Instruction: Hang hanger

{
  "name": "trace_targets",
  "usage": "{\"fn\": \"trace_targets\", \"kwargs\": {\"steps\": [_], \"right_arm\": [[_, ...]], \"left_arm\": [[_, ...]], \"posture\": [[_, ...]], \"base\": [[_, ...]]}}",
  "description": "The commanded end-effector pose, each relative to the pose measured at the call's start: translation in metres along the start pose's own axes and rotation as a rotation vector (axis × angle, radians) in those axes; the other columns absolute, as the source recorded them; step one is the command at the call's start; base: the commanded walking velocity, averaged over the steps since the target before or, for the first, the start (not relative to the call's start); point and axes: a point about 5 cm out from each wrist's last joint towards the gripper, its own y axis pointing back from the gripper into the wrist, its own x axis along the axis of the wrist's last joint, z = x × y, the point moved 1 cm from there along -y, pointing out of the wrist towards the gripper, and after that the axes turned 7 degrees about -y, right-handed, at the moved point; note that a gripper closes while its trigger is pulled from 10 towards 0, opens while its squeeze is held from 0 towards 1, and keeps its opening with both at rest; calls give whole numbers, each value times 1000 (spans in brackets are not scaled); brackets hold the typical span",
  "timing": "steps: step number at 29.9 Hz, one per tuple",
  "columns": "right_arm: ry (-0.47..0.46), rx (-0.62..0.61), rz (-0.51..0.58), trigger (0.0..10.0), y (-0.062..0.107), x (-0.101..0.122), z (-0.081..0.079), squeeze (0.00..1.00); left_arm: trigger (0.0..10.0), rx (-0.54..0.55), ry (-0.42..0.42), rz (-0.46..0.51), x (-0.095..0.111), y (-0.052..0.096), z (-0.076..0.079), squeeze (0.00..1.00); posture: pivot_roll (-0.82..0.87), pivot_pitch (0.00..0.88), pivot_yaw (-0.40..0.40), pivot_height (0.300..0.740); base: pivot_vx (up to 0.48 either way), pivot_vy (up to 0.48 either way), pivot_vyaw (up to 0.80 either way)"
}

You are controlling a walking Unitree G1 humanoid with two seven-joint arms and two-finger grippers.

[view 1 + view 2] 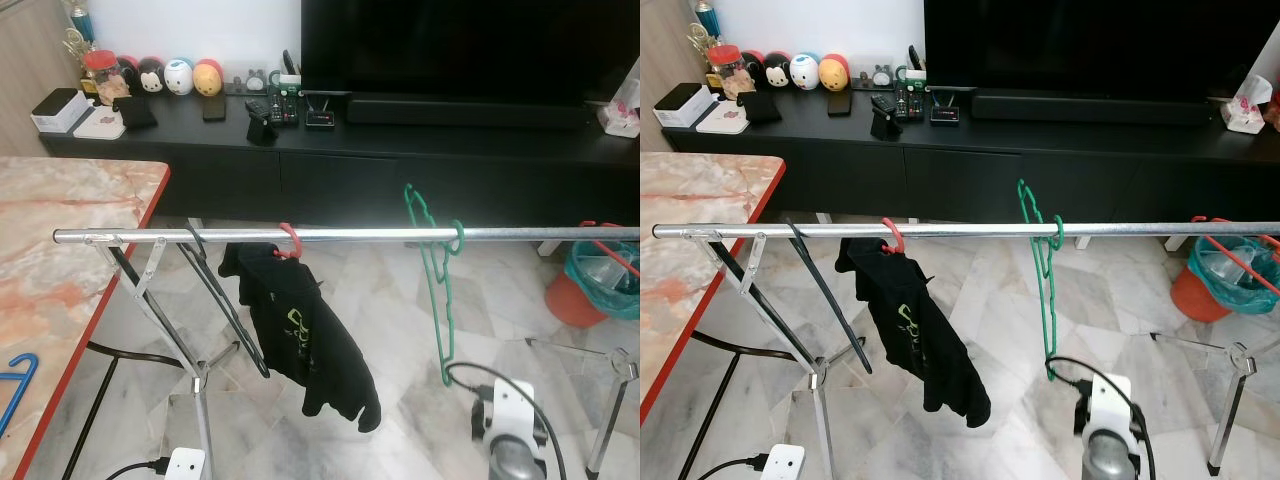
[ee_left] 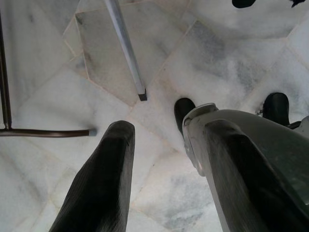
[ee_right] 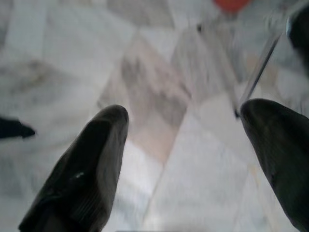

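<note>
Left eye view shows the green hanger (image 1: pixel 438 290) hooked on the silver rail (image 1: pixel 350 235), mid-frame, so it stays up. Both grippers (image 2: pixel 159 179) (image 3: pixel 193 159) hang open, holding nothing.

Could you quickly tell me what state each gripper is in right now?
Left gripper: open, holding nothing, above the floor.
Right gripper: open, holding nothing.

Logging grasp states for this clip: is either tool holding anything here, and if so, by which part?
Nothing is held. The left tool and right tool are both open over bare marble floor. The green hanger already hangs on the rail.
</note>
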Motion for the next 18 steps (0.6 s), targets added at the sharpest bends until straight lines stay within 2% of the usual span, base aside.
{"fn": "trace_targets", "kwargs": {"steps": [1,2,4,5,7,8,11,12,17,18], "right_arm": [[-10,13,-55,10000,3,-12,-1,0],[25,106,-98,10000,7,-22,-13,0],[38,150,-118,10000,9,-26,-19,0],[112,195,-117,10000,12,-30,-26,0],[107,218,-129,10000,13,-32,-28,0],[136,229,-141,10000,14,-34,-29,0],[71,309,-200,10000,17,-41,-36,0],[91,365,-188,10000,19,-41,-41,0],[112,385,-194,10000,22,-44,-43,0],[152,413,-199,10000,23,-46,-45,0]], "left_arm": [[10000,-11,-13,-10,-4,1,4,0],[10000,-15,-15,-8,-3,1,6,0],[10000,-16,-16,-7,-3,1,7,0],[10000,-19,-14,-3,-2,0,8,0],[10000,-20,-14,0,-1,0,9,0],[10000,-19,-11,2,-1,0,8,0],[10000,-19,-15,-5,-3,1,7,0],[10000,-20,-18,-8,-4,1,6,0],[10000,-5,-3,-10,-2,0,3,0],[10000,-8,-3,-8,-1,0,3,0]], "posture": [[10,50,-32,740],[9,45,-35,740],[11,44,-36,740],[14,43,-41,740],[12,42,-44,740],[5,41,-41,740],[-4,40,-32,740],[-8,36,-31,740],[1,27,-35,740],[1,21,-32,740]], "base": [[0,0,0],[0,0,0],[0,0,0],[0,0,0],[0,0,0],[0,0,0],[0,0,0],[0,0,0],[0,0,0],[0,0,0]]}}
